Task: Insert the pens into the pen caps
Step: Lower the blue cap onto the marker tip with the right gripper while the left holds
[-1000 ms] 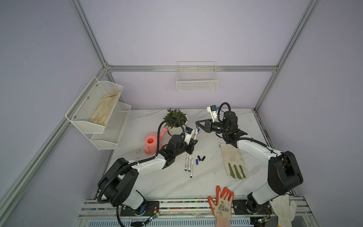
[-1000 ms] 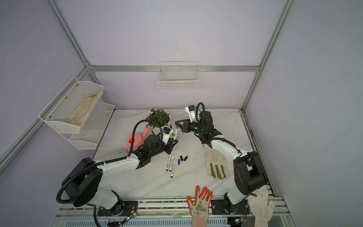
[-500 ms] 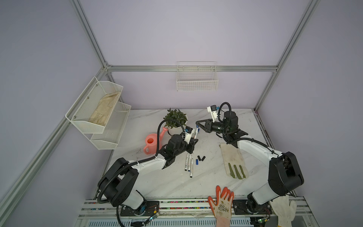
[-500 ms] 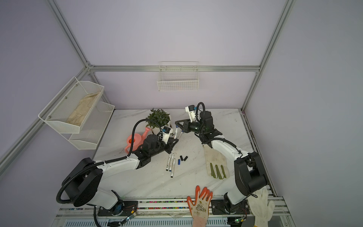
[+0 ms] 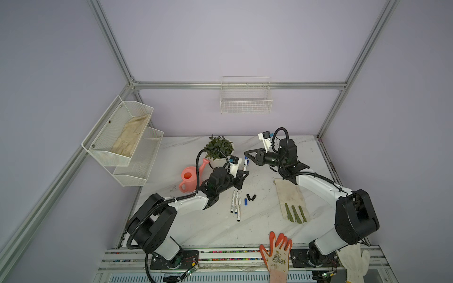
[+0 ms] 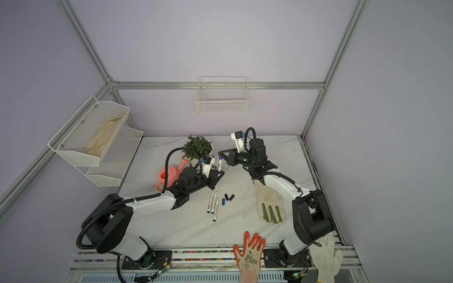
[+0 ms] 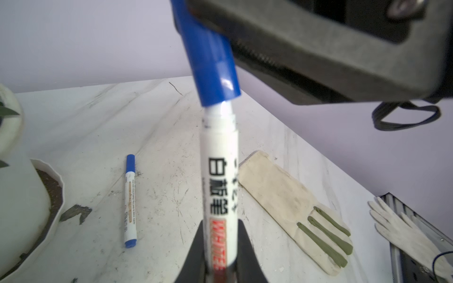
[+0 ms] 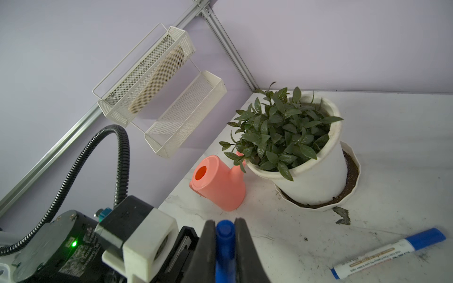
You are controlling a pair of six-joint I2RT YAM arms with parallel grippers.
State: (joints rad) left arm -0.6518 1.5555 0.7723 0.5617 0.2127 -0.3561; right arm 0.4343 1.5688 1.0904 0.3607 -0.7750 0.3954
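Left gripper [image 7: 219, 247]: clamped on the lower barrel of one pen [image 7: 219, 176], which stands upright. Right gripper [image 8: 225, 247]: pinching a blue cap [image 7: 213, 63] directly above the left tool. The cap's mouth sits over the pen's nib end, slightly tilted and apparently not fully seated.

Judged handling:
- The pen is light, rigid and smooth. Grip mid-barrel and push axially.
- The cap is small and slippery. Hold its closed end.

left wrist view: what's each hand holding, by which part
The left hand grips the white pen low on its barrel; right hand pinches the blue cap above its open end.
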